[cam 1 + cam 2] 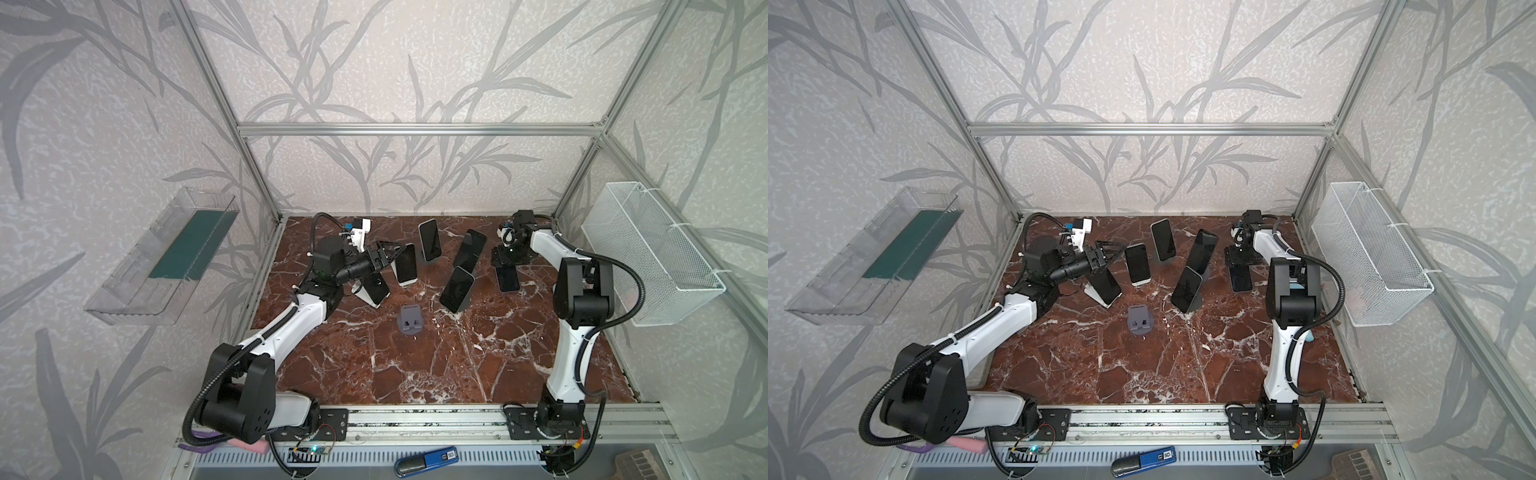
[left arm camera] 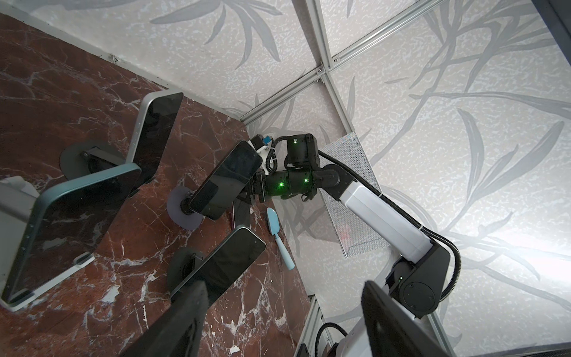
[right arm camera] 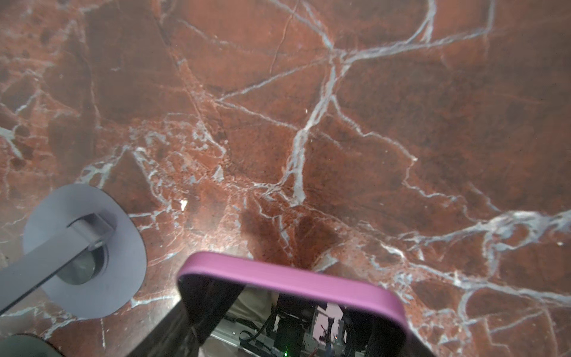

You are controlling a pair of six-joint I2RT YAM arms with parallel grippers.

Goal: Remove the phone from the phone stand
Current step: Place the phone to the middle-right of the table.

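- The right gripper (image 1: 505, 259) (image 1: 1237, 259) is at the far right of the marble table (image 1: 374, 365), pointing down, and is clamped on the pink-cased phone (image 1: 508, 278) (image 1: 1241, 279).
- In the right wrist view the pink-cased phone (image 3: 293, 278) sits close under the camera with its dark screen facing it. Whether its lower end touches the marble cannot be told.
- A grey disc base (image 3: 83, 250) of a neighbouring stand lies just beside it.
- An empty grey stand (image 1: 410, 322) (image 1: 1140, 322) stands near the table's middle, well apart from the held phone.
- The left gripper (image 1: 390, 252) (image 1: 1113, 249) hovers at the far left with its jaws spread and nothing between them.
- Its tips are high above the table, well clear of a white-edged phone (image 1: 405, 264) (image 1: 1137, 264), which leans on its own stand.
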